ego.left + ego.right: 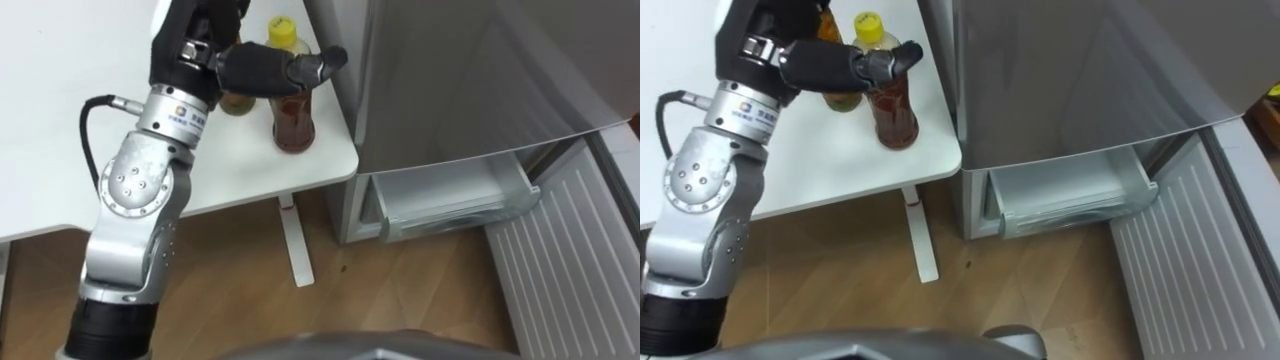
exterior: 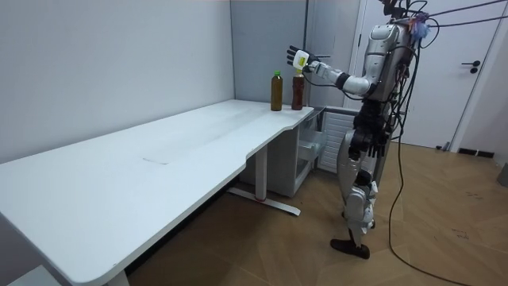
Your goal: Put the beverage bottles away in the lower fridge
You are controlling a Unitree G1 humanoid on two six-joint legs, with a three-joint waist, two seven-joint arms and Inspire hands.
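The yellow-cap bottle [image 1: 294,120] stood straight up on the table [image 1: 60,130], at the corner closest to the fridge [image 1: 450,70]. Its long side ran up and down, with the cap on top. It held a brown drink. The green-cap bottle [image 2: 276,94] stood upright too, just beside it, on the side away from the fridge.

The left hand [image 1: 245,68] was up by the top of the yellow-cap bottle. Its fingers were spread wide and it held nothing. In the eye views its thumb lay across the bottle's neck, but it could not be told if it touched. The right hand [image 2: 355,145] hung low by the robot's hip.

The yellow-cap bottle was close to the table edge that faced the fridge. Only a thin gap lay between that edge and the fridge's side.

At the bottom of the fridge, a clear drawer [image 1: 450,195] was pulled out. Next to it the lower door [image 1: 570,250] stood open, showing its white ribbed inside. The wood floor [image 1: 400,290] in front of the fridge was bare, from the table leg [image 1: 295,240] across to the door. The robot stood on that floor, in front of the fridge, reaching to the table corner.
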